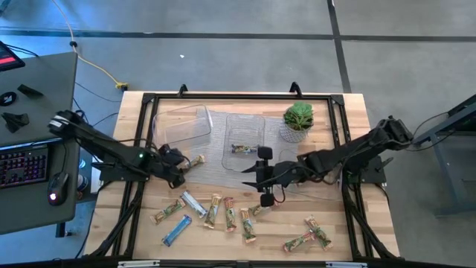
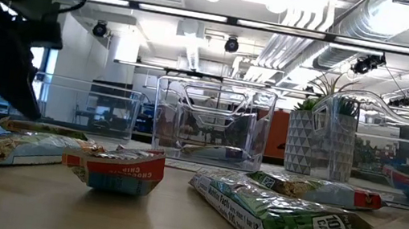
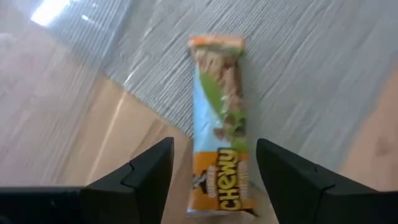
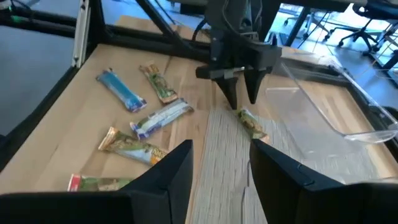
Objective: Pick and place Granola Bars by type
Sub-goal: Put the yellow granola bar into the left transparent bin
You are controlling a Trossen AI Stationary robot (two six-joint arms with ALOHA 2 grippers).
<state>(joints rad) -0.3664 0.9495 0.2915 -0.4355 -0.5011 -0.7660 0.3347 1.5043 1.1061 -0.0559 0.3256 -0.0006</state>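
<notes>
The left gripper (image 3: 214, 165) hangs right over a Chewy bar (image 3: 219, 124) with its fingers spread wide, one on each side of the wrapper. The bar lies half on the wood and half on the grey mat (image 1: 223, 145), and its long axis runs straight out ahead between the fingers, so I reckon it only needs to drop and squeeze. The right gripper (image 1: 262, 179) waits mid-table, fingers parted and empty, well apart from it.
</notes>
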